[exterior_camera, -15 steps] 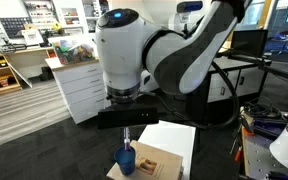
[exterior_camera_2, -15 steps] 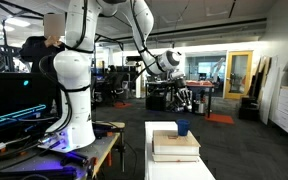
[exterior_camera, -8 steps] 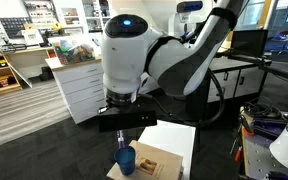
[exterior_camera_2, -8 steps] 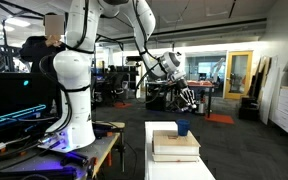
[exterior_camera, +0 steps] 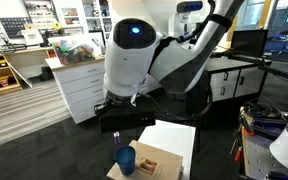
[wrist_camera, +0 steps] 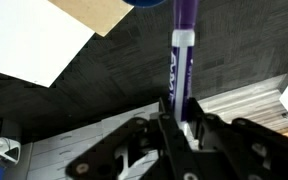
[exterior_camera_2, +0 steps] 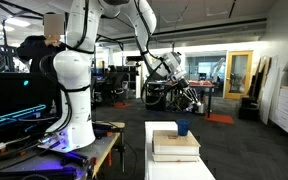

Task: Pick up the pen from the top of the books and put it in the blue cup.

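My gripper [wrist_camera: 178, 118] is shut on the pen [wrist_camera: 181, 55], a purple stick with a white band that juts out past the fingertips. In the wrist view the pen's far end lies next to the rim of the blue cup [wrist_camera: 144, 3] at the top edge. In an exterior view the gripper [exterior_camera: 115, 133] hangs just above and left of the blue cup [exterior_camera: 126, 160], which stands on the tan books [exterior_camera: 150, 160]. The cup [exterior_camera_2: 183, 128] and the books [exterior_camera_2: 175, 147] also show in an exterior view.
A white board [exterior_camera: 174, 140] lies under the cup and books on a narrow table [exterior_camera_2: 179, 170]. White drawers [exterior_camera: 79, 90] stand behind the arm. The white base of my arm stands beside the table. Dark carpet surrounds it.
The wrist has tilted and shifted left in an exterior view. The pen has moved from straight over the blue cup to its left side, still held.
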`<act>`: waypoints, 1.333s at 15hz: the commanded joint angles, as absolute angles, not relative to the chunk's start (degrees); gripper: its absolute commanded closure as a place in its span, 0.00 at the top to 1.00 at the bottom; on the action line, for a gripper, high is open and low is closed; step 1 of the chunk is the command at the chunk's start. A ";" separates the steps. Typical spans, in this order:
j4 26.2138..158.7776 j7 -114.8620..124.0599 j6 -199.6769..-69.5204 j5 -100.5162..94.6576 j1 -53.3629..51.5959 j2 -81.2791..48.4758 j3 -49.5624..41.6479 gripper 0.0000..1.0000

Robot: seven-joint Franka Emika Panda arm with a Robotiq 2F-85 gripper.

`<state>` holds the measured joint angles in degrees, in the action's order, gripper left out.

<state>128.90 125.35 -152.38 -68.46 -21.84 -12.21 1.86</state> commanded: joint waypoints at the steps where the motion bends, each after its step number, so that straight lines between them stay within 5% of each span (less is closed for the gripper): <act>1: 128.48 130.08 -152.31 -74.52 -22.62 -12.40 1.25 0.07; 20: 131.23 143.81 -152.36 -99.52 -21.92 -11.95 0.32 0.07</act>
